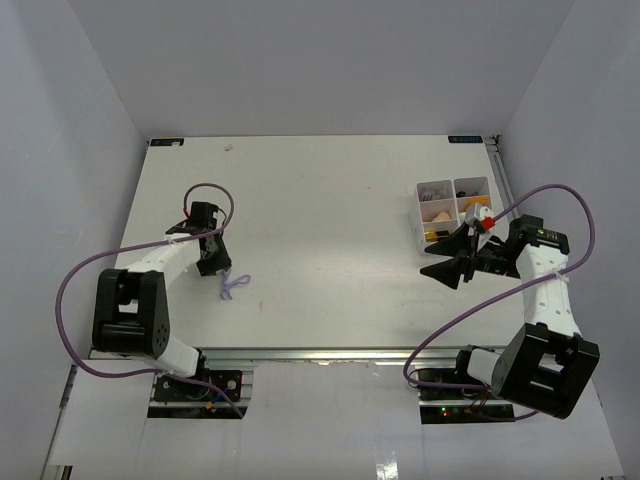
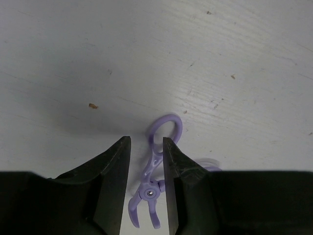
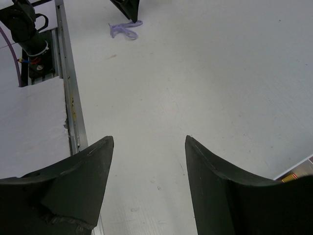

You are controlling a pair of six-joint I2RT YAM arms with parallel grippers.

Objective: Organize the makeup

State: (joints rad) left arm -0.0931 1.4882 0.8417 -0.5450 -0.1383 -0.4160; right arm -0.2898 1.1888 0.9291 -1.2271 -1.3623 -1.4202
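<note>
The purple loop [image 2: 149, 192], a small scissor-like tool with ring handles, lies flat on the white table [image 1: 320, 220]. It shows at the front left in the top view [image 1: 233, 286] and far off in the right wrist view [image 3: 124, 30]. My left gripper [image 2: 146, 139] is low over it, jaws narrowly open with its shank between them and a gap on the left side. My right gripper [image 1: 432, 258] is partly open and empty, just in front of the white tray [image 1: 417, 208]. The tray holds a beige sponge [image 1: 437, 212] and other small makeup items.
The tray stands at the back right near the table's right rail. A metal rail [image 3: 68, 88] runs along the table's near edge, with the left arm's base and cables [image 3: 27, 29] beyond it. White walls enclose the table.
</note>
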